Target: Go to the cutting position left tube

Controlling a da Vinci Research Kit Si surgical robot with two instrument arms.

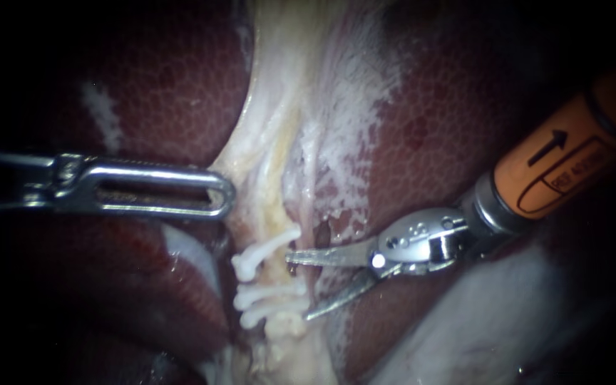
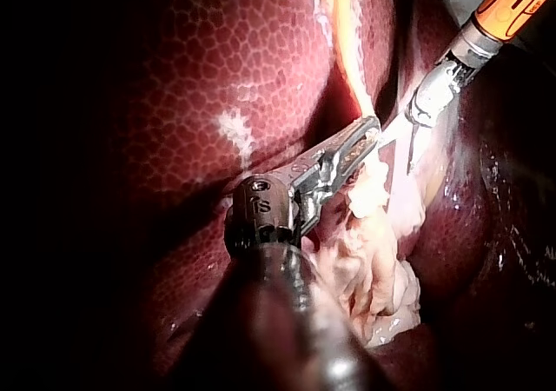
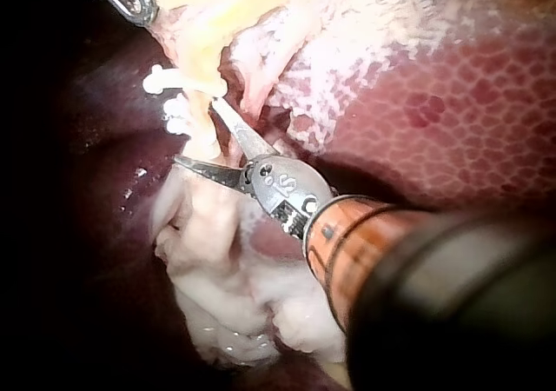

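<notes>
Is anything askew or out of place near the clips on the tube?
The upper clip on the tube sits tilted, while the lower clips lie roughly level. Nothing else stands out.

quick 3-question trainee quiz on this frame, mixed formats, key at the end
1. True or false: the jaws of the right instrument lie shut together.
2. What does the left instrument hold? A) nothing, its jaws are open; B) pale tissue beside the liver; C) the other instrument's shaft.
3. Fill in: the white clips lie right by the blade tips of the ___ instrument.

Key: 1 false, a gap shows between the blades; 2 B; 3 right.
</notes>
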